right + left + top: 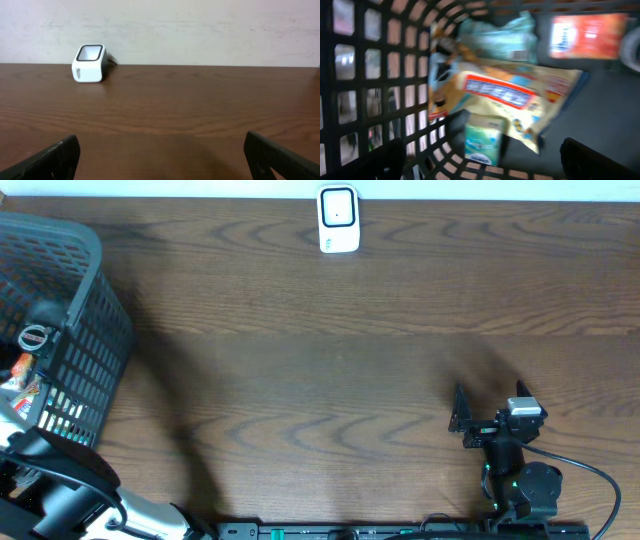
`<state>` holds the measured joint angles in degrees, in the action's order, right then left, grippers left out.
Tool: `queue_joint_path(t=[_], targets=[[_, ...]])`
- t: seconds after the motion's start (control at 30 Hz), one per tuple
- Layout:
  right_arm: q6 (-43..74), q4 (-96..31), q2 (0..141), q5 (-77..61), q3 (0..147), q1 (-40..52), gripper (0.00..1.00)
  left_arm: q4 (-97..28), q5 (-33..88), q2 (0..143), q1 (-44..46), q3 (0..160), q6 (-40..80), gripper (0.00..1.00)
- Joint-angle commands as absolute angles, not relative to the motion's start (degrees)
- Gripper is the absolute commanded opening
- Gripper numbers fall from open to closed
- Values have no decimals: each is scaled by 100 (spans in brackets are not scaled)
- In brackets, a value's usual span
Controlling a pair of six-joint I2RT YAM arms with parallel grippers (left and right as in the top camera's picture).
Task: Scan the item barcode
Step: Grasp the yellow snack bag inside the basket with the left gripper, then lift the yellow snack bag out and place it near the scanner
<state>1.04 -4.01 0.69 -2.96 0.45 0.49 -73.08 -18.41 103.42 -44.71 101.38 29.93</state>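
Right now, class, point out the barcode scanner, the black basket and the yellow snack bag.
barcode scanner (pixel 338 218), overhead view, on its front face.
black basket (pixel 90 360), overhead view, on its mesh side wall.
yellow snack bag (pixel 505 92), left wrist view, on its red label.

table (pixel 300 380): bare wood lying open between basket (pixel 95 330) and scanner (pixel 338 220) | basket: mesh walls blocking entry from the sides, top standing open | basket floor: yellow packet (pixel 505 95), green carton (pixel 482 142) and other packs crowding it | scanner: standing alone at far edge, wood running free from right gripper (pixel 456 412) to it
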Motion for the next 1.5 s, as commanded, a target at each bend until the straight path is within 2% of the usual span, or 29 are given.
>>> queue_joint_path(t=[0.0, 0.1, 0.27, 0.5, 0.83, 1.27, 1.37, 1.47], targets=[[165, -421, 38, -296, 36, 21, 99, -7223, -2040, 10416, -4722, 9861, 3354, 98], [165, -421, 38, -296, 36, 21, 99, -7054, -2040, 10416, -4792, 9701, 3413, 98], [165, -421, 38, -296, 36, 21, 99, -6969, -1636, 10416, -4821, 9642, 4316, 98], [165, -421, 38, -296, 36, 21, 99, -6834, -2034, 10418, -4869, 9166, 6329, 98], [165, -421, 38, -296, 36, 21, 99, -5317, -2366, 10516, -4880, 8611, 6440, 98], [165, -421, 38, -296, 36, 21, 99, -4757, -2364, 11596, -4880, 8602, 6410, 98], [165, -421, 38, -296, 36, 21, 99, -4703, -2362, 11620, -4880, 8602, 6370, 71], [165, -421, 38, -296, 36, 21, 99, -4707, -2338, 11620, -4880, 8602, 6038, 20]])
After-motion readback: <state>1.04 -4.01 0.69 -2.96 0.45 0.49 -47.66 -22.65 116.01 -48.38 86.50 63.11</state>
